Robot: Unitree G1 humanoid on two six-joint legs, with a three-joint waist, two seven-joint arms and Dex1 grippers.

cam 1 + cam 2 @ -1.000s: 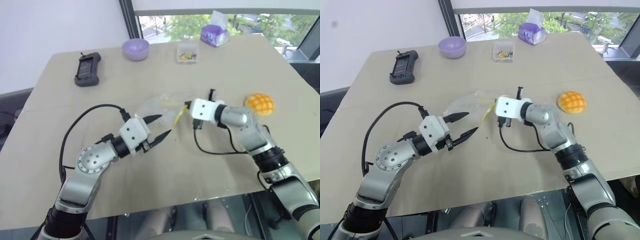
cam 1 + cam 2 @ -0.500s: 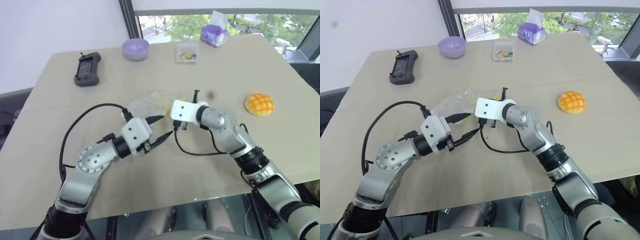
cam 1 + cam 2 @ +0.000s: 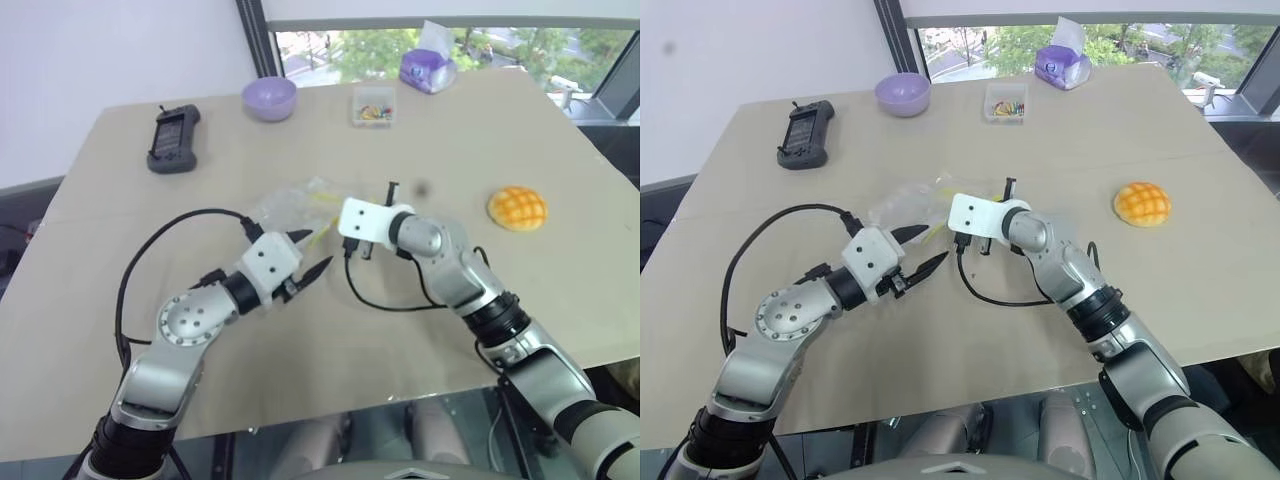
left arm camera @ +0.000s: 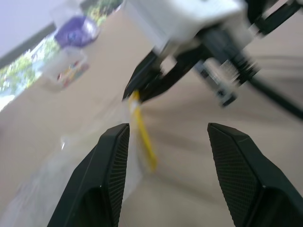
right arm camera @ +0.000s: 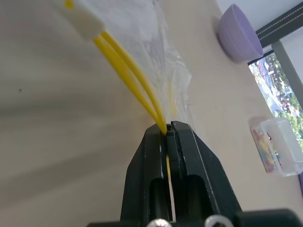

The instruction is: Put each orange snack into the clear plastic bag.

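Near the middle of the tan table [image 3: 120,300], the right gripper [image 5: 168,132] is clamped on the yellow zip strip of the crinkly clear plastic bag [image 3: 290,205], the left gripper [image 3: 308,253] waits just beside with fingers spread, and the round orange-yellow grid-crusted bun [image 3: 517,208] lies well apart to the right.

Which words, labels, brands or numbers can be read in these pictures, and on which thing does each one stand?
No text can be read here.
Tissue pack: purple print, too small to read.
Black handheld device: no marks can be made out.
Small clear box: only colourful bits show, no label.
Clear plastic bag, orange bun, purple bowl: no writing seen.
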